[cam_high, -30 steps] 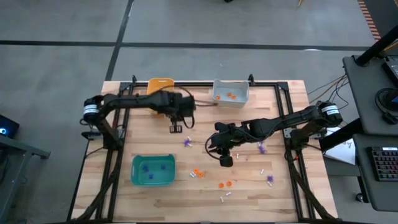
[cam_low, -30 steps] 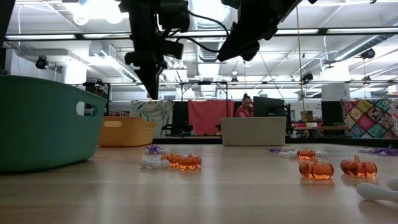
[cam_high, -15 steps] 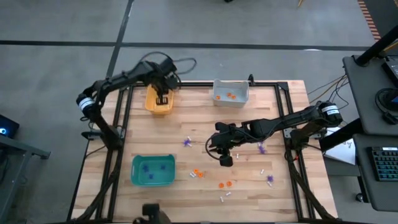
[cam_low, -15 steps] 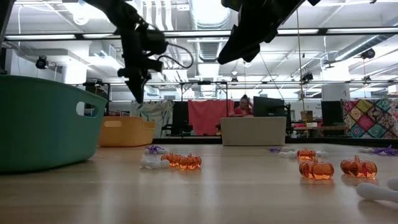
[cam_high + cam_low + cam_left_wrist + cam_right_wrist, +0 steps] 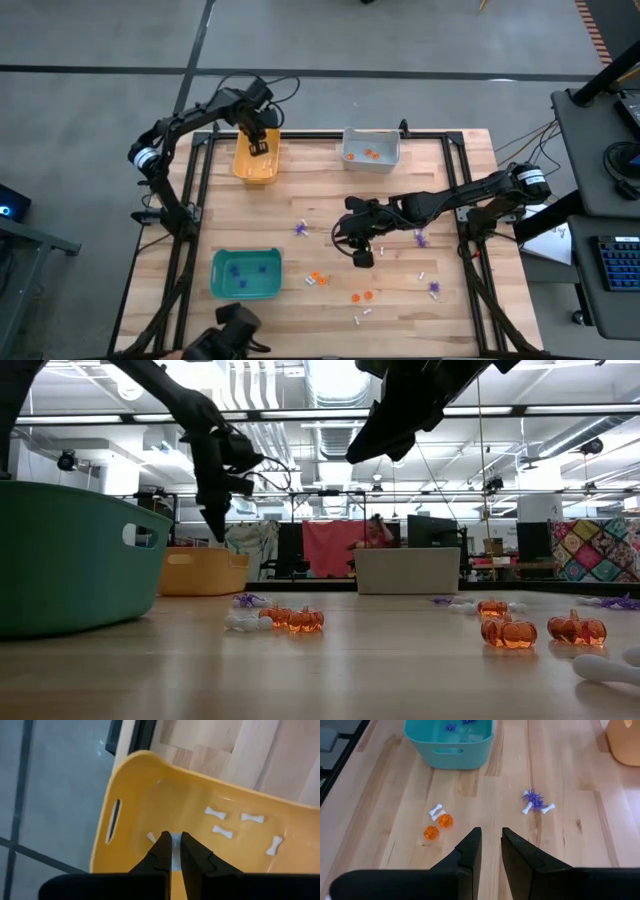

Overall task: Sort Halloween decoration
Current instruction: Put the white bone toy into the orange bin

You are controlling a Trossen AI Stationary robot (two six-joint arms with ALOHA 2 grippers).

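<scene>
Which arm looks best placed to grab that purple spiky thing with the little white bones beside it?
The right: its claw hangs over mid-table beside that purple trinket, while the left claw is over the yellow bin.

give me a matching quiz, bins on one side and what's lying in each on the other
Bins:
1. yellow bin
2. teal bin
3. grey bin

Contents:
a. orange trinkets
b. white bone trinkets
c. purple spiky trinkets

Pairs: 1-b, 2-c, 3-a

The left tool hangs over the yellow bin.
</scene>
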